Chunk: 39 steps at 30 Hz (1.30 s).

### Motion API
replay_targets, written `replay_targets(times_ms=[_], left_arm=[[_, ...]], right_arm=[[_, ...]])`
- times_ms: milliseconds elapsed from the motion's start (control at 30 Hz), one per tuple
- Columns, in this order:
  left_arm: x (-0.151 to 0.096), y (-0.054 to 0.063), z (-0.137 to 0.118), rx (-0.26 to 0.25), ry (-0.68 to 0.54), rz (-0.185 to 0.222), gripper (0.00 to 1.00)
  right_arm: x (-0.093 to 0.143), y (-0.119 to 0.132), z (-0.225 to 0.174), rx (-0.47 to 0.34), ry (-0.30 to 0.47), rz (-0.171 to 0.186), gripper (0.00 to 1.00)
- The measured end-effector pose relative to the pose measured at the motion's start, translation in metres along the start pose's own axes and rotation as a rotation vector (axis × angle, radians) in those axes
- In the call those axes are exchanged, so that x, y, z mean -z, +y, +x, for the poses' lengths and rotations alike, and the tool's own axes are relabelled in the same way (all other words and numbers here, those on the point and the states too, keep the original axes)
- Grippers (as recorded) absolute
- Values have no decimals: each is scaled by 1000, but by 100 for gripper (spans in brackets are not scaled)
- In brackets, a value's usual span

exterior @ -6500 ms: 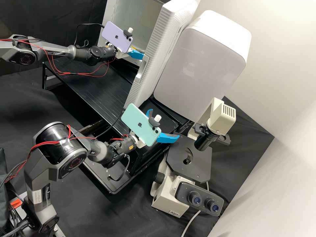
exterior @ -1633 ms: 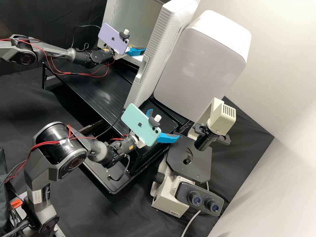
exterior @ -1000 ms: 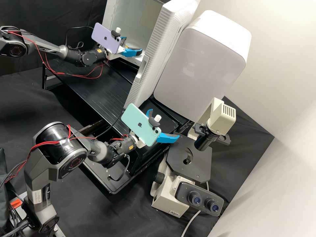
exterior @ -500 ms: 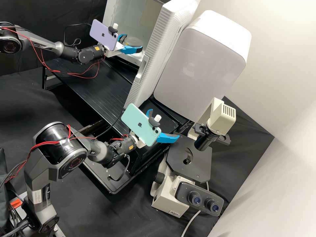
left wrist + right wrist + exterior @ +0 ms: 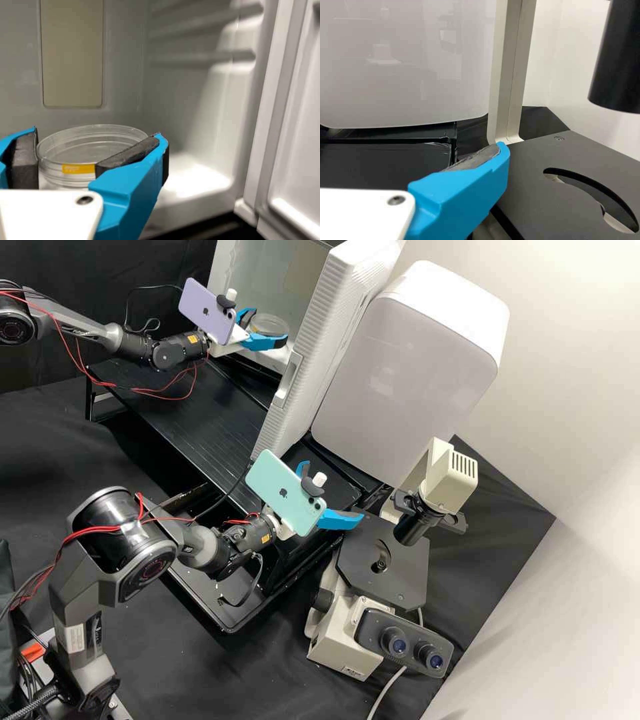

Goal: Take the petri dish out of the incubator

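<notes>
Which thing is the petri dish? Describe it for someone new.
Find the white incubator with its door open at the back of the bench. At its opening, the left gripper clamps a shallow, round petri dish. It is the one clear thing there, with a yellow label on its side.

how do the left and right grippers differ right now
The left gripper is shut on a clear petri dish at the open front of the incubator; the right gripper is open and empty beside the microscope stage. The left gripper carries a lilac phone, the right gripper a mint-green phone. Both have bright blue fingers.
</notes>
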Motion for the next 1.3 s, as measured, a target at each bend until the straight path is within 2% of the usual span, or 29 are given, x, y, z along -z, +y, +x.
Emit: replay_targets(times_ms=[133,200,233,400,567,633,933,1133,1300], left_arm=[[-1,-10,-11,44,-7,21,0],[-2,-15,-20,64,-24,50,0],[-4,-17,-27,64,-41,80,0],[-6,-21,-58,73,-88,99,0],[-6,-24,-89,109,-134,118,0],[-4,-24,-103,115,-155,137,0],[4,-20,-150,98,-214,110,0],[3,-24,-186,81,-280,130,0],[3,-31,-209,104,-317,138,0]], right_arm=[[0,0,0,0,0,0,100],[0,0,0,0,0,0,100],[0,0,0,0,0,0,100],[0,0,0,0,0,0,100],[0,0,0,0,0,0,100],[0,0,0,0,0,0,100],[0,0,0,0,0,0,100],[0,0,0,0,0,0,100],[0,0,0,0,0,0,100]])
